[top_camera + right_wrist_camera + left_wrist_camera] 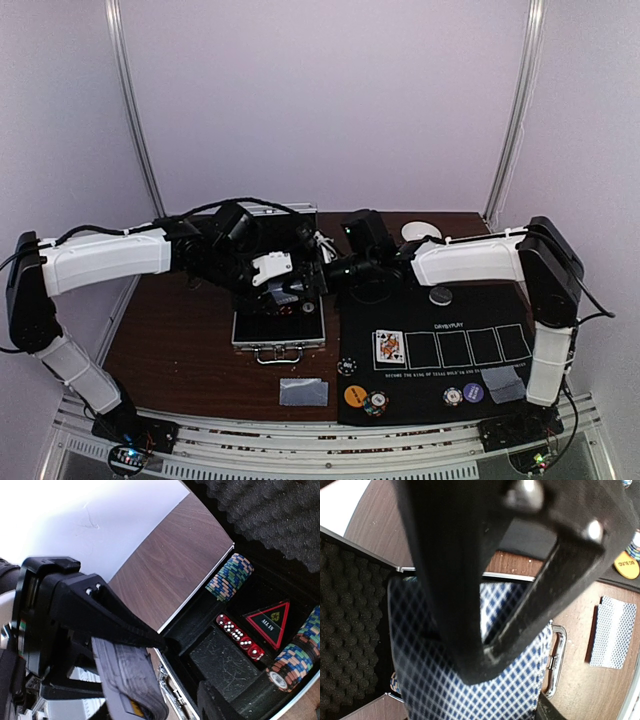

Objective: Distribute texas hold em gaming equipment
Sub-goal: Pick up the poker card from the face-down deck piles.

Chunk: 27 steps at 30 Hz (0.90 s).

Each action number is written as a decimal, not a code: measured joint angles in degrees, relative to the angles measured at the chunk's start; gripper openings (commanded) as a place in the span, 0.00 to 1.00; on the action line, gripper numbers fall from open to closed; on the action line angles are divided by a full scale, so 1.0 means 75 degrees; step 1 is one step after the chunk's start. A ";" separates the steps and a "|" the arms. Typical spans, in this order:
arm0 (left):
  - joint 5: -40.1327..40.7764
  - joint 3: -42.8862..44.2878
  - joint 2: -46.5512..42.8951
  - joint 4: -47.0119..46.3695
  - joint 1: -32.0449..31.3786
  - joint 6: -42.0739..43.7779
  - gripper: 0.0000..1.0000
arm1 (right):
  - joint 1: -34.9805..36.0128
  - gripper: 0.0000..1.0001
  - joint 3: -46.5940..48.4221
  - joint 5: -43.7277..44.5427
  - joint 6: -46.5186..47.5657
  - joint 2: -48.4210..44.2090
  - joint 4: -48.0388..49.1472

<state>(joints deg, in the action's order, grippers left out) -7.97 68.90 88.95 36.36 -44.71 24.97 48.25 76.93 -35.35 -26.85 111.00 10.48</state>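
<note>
Deck of cards (127,680): held above the open case (280,343), blue diamond backs showing.
Left gripper (283,290): pinching the deck across its faces, one finger on each side.
Right gripper (332,270): close beside the deck, over the case; whether spread or pressed together cannot be told.
Handling, judged: light, slick, loose stack; likely to fan or shed cards; single cards thin and flexible.
Hold point, judged: top card at a short edge, drawn off flat, with a gentle squeeze.
Mat (440,300): one face-up card (389,347) in the first box; four boxes unfilled.
</note>
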 measured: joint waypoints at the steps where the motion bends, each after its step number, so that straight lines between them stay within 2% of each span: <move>1: 0.0015 0.0000 0.0009 0.0000 0.0000 0.0000 0.49 | 0.0000 0.34 0.0009 0.0000 0.0041 -0.0029 -0.0082; 10: 0.0099 0.0000 0.0099 0.0017 0.0000 0.0000 0.49 | 0.0000 0.15 0.0297 0.0047 0.0484 -0.0201 -0.1046; 16: 0.0099 0.0000 0.0160 0.0020 -0.0003 0.0006 0.49 | -0.0003 0.15 0.0382 0.0187 0.0743 -0.0312 -0.1571; 21: 0.0204 0.0000 0.0213 0.0026 0.0006 0.0003 0.49 | -0.0009 0.06 0.0533 0.0236 0.0895 -0.0364 -0.2028; 23: 0.0233 0.0000 0.0219 0.0026 0.0006 0.0003 0.49 | -0.0006 0.00 0.0612 0.0233 0.0976 -0.0382 -0.2171; 27: 0.0245 0.0000 0.0219 0.0020 0.0006 0.0003 0.49 | -0.0006 0.00 0.0670 0.0254 0.1110 -0.0446 -0.2416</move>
<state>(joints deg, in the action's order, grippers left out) -6.13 68.90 90.59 36.51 -44.66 24.99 48.21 81.95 -33.45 -18.52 107.66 -7.64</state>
